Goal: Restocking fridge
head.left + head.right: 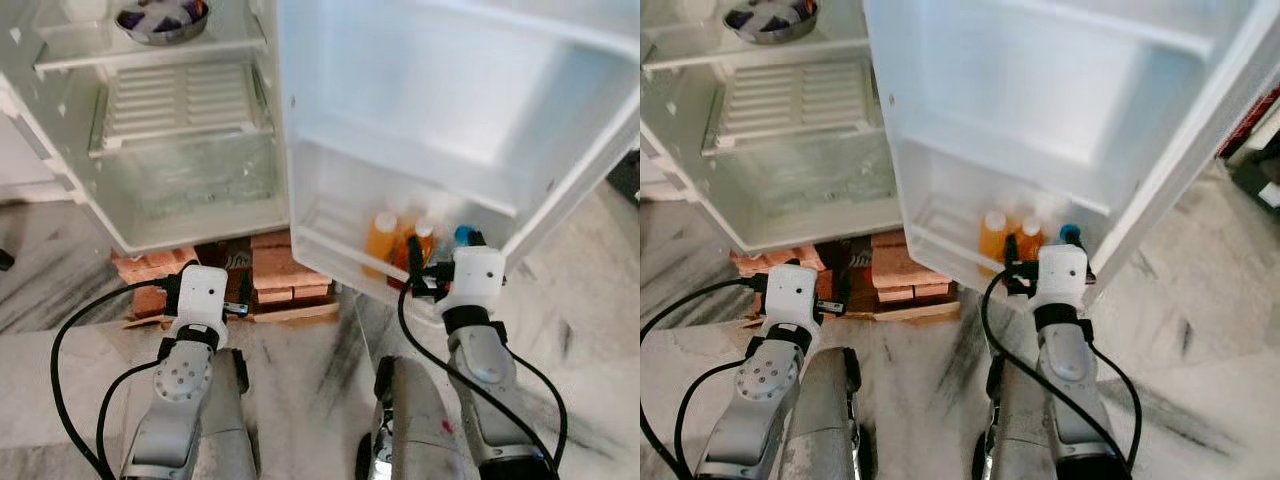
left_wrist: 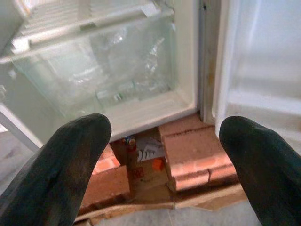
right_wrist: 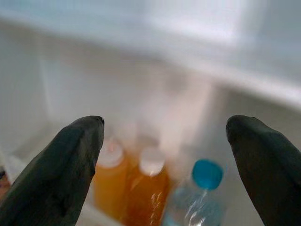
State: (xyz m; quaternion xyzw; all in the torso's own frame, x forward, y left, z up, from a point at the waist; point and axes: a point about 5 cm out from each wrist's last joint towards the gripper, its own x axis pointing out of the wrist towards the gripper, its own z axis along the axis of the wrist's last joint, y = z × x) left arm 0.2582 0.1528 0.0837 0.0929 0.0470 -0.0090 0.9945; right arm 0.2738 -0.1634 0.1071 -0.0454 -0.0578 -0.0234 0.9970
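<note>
orange juice bottles (image 3: 141,188) and a blue-capped bottle (image 3: 200,193) stood in the fridge door's bottom shelf (image 1: 330,250), both the right gripper (image 3: 164,155) and left gripper (image 2: 162,155) spread empty, so fetching more stock seemed next.

Ahead on the left: fridge (image 1: 180,215) cabinet, bowl (image 1: 160,18) on upper shelf (image 1: 150,52), crisper drawer (image 1: 185,175) below. On the right: open door (image 1: 450,110), bottles (image 1: 400,240) in its lowest bin. Under the cabinet: bricks (image 1: 285,272) on floor (image 1: 300,400).
</note>
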